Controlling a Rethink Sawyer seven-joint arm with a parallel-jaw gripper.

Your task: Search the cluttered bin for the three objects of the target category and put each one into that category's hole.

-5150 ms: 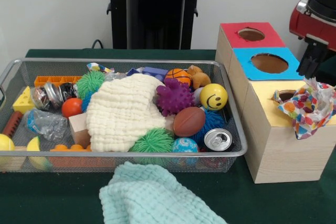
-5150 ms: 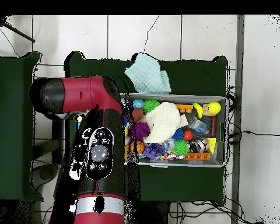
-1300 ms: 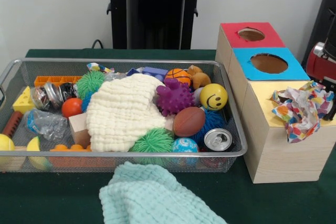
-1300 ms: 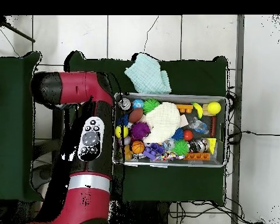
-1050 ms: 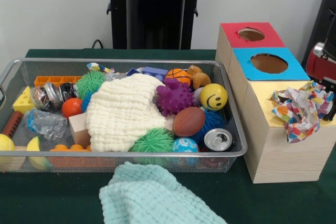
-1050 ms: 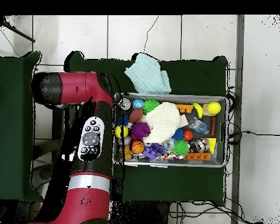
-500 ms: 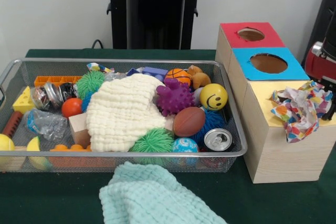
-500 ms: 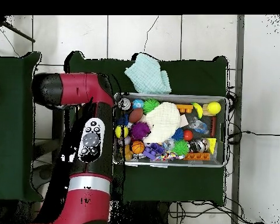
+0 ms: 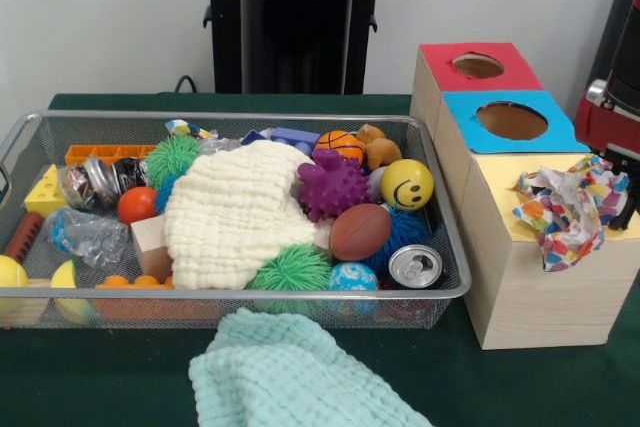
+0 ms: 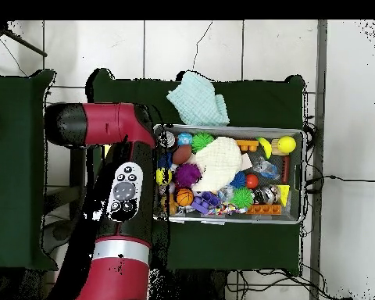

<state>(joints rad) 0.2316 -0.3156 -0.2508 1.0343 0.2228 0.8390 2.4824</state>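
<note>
Green-covered table (image 9: pixel 60 387) carries bin (image 9: pixel 300 294), mint cloth (image 9: pixel 295 372), wooden boxes (image 9: pixel 545 292).

The crumpled white polka-dot bag (image 9: pixel 568 209) covers the round hole in the yellow-topped pale wooden box (image 9: pixel 500 187). In the overhead view the red and black arm (image 10: pixel 120 195) hides all three boxes. The claw shows beside the bag in the front view.

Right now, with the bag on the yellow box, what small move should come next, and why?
Probably a short push straight down on the bag. It lies crumpled on the yellow box, bulging above the top and spilling over the front edge. The hole cannot be seen and is presumably under it, so the bag looks not yet through. The arm is right beside it.
</note>
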